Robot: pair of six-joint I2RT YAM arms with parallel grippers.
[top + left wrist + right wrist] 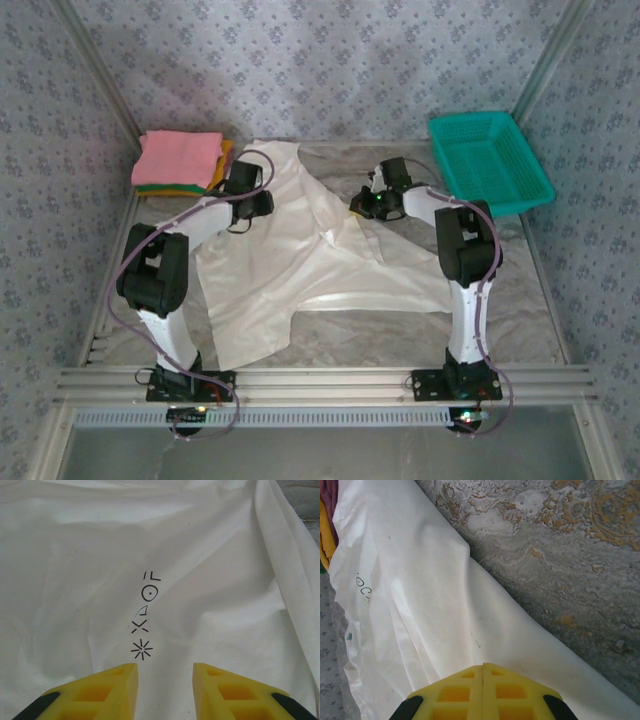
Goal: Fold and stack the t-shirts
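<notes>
Far-left corner: folded stack (180,160), pink on top. Just right of it the left gripper (165,672) hovers over the white t-shirt (290,270), jaws part-open and gripping nothing, chest mark (145,617) just ahead. The shirt sprawls across mid-bench (500,320); right gripper (483,667) is over its right fold, jaws fully shut, can't tell if cloth is pinched. Teal basket (470,118) sits at the far-right corner, apart from the shirt, with bare bench along the right edge.

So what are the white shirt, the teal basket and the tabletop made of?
White short-sleeved t-shirt: thin matte cloth, probably cotton; it creases softly. Teal mesh basket: seemingly moulded plastic, rigid lattice. Tabletop: grey marbled surface with ochre veins, stone or printed covering, unclear.
</notes>
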